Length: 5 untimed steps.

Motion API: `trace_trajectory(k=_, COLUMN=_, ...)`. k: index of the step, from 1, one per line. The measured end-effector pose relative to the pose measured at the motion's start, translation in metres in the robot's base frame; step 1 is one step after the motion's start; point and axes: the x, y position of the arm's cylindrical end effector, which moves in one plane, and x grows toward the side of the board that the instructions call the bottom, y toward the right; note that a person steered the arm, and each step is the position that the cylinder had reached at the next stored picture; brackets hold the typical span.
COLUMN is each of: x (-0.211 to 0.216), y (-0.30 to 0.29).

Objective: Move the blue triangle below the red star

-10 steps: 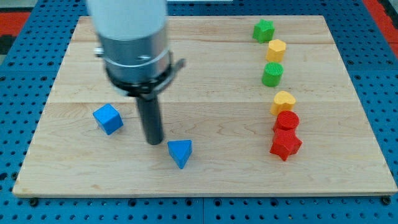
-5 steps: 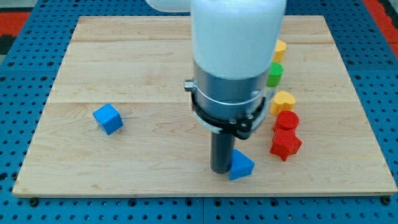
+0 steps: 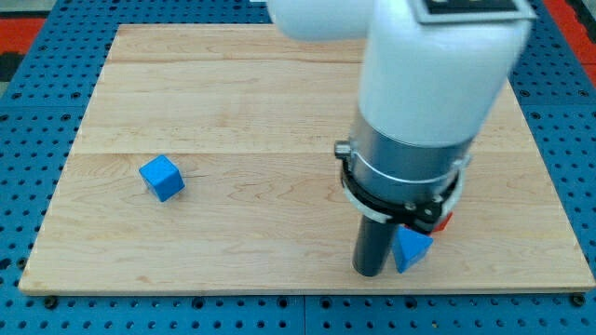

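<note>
The blue triangle point(image 3: 412, 249) lies near the board's bottom edge at the view's lower right. My tip point(image 3: 370, 273) stands right against its left side. The red star is almost wholly hidden behind the arm; only a red sliver point(image 3: 444, 221) shows just above and right of the triangle. The arm's body covers the view's upper right.
A blue cube point(image 3: 162, 177) sits at the view's left. The wooden board point(image 3: 233, 93) lies on a blue pegboard; its bottom edge runs just below my tip. The green, yellow and other red blocks are hidden behind the arm.
My tip has swept to the right and slightly down, pushing the blue triangle with it from the board's lower middle to beneath the red star's place. The arm now hides the right-hand blocks.
</note>
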Motion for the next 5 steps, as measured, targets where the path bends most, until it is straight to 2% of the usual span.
trace_trajectory(k=2, x=-0.004, y=0.056)
trace_trajectory(k=3, x=0.006, y=-0.027)
trace_trajectory(k=4, x=-0.002, y=-0.174)
trace_trajectory(k=5, x=-0.067, y=-0.249)
